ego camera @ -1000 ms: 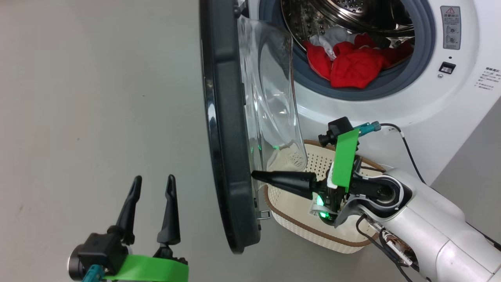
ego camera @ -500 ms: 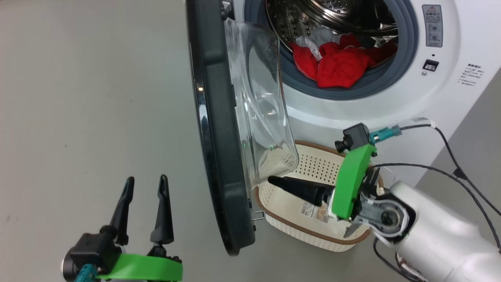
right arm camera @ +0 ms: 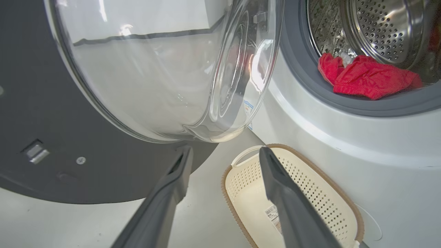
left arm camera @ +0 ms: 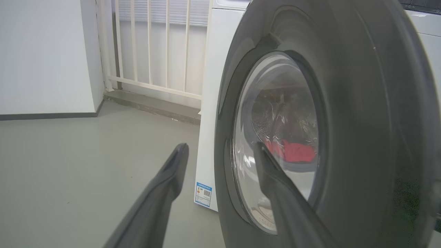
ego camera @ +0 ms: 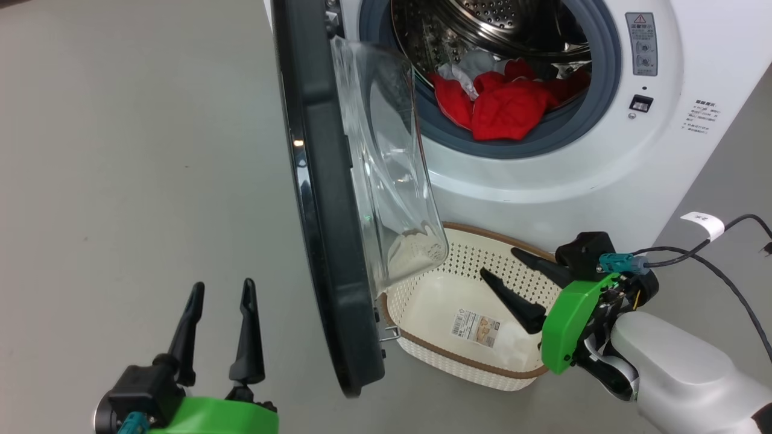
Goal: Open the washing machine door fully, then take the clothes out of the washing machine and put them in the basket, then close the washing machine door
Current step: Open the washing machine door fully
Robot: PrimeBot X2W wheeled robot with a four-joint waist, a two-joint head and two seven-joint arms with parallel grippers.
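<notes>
The washing machine [ego camera: 543, 181] stands with its black-rimmed washing machine door [ego camera: 319, 211] swung out edge-on, glass bowl facing the drum. Red clothes [ego camera: 500, 108] and a white piece [ego camera: 467, 67] lie at the drum's front lip. The cream basket [ego camera: 464, 358] sits on the floor below the opening, holding no clothes. My right gripper [ego camera: 500, 263] hovers open over the basket, apart from the door. In the right wrist view the right gripper [right arm camera: 225, 150] points between the door [right arm camera: 155, 69] and the basket [right arm camera: 310, 186]. My left gripper [ego camera: 222, 286] is open, outside the door [left arm camera: 361, 103].
Grey floor [ego camera: 120, 150] spreads to the left of the door. A black cable [ego camera: 711, 259] runs beside my right wrist. A white railing [left arm camera: 151, 48] and a wall [left arm camera: 44, 55] stand behind the machine's left side.
My right gripper has opened and drawn back from the door's inner edge to the right, over the basket. The head camera has shifted; the left gripper has kept its place.
</notes>
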